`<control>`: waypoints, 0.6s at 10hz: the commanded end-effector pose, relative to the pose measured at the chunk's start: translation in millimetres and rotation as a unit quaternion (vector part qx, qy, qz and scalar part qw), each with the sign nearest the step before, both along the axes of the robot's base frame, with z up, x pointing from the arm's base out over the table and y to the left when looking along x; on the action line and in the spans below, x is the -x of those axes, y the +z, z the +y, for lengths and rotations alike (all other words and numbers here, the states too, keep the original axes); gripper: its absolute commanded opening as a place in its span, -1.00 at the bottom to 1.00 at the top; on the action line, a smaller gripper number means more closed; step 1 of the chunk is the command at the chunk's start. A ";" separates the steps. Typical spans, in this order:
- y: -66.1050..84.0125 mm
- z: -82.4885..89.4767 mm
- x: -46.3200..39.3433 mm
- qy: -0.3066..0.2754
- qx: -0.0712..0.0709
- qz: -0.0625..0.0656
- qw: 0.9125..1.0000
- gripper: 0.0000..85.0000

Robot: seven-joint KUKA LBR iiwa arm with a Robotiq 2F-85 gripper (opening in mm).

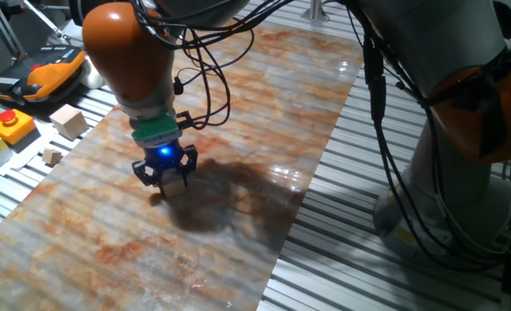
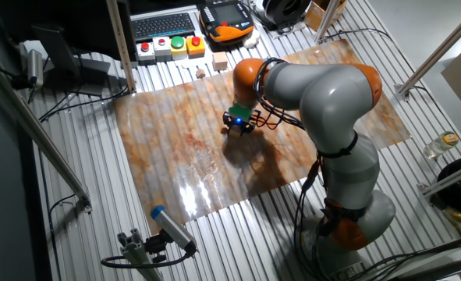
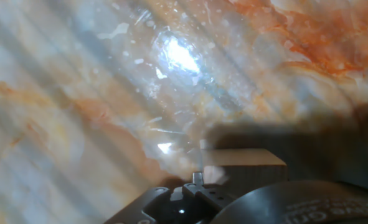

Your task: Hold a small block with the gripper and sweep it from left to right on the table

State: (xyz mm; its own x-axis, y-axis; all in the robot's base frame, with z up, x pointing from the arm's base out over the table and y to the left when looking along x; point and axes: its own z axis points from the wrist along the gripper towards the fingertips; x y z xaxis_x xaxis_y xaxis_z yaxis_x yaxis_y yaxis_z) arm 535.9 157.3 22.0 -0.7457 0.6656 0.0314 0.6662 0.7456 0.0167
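The small block (image 1: 175, 182) is a light-brown wooden cube resting on the marbled sheet (image 1: 238, 112), held between the black fingers of my gripper (image 1: 166, 175). The gripper hangs below a teal ring and blue light on the orange arm (image 1: 130, 52). From the other fixed view the gripper (image 2: 238, 122) sits low on the sheet, near its middle, and the block is mostly hidden under it. In the hand view the block (image 3: 243, 165) shows as a tan face just ahead of the hand's dark body.
A larger pale wooden cube (image 1: 68, 120) and a tiny wooden cube (image 1: 52, 156) lie at the sheet's left edge. Button boxes (image 1: 11, 126) and an orange pendant (image 1: 52, 71) stand beyond them. The robot's grey base (image 1: 450, 173) and cables rise at the right.
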 end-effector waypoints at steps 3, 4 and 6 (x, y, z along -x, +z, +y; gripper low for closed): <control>3.6 1.5 -0.9 -0.010 -0.003 0.001 1.000 0.60; 3.6 1.3 -1.2 -0.012 -0.003 0.000 1.000 0.60; 7.8 1.4 -2.1 -0.015 -0.006 -0.001 1.000 0.60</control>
State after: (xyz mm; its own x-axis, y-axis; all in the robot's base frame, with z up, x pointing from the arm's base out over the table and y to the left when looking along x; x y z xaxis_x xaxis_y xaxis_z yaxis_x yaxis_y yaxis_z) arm 538.2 158.7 29.9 -0.7250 0.6877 0.0381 0.6886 0.7246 0.0259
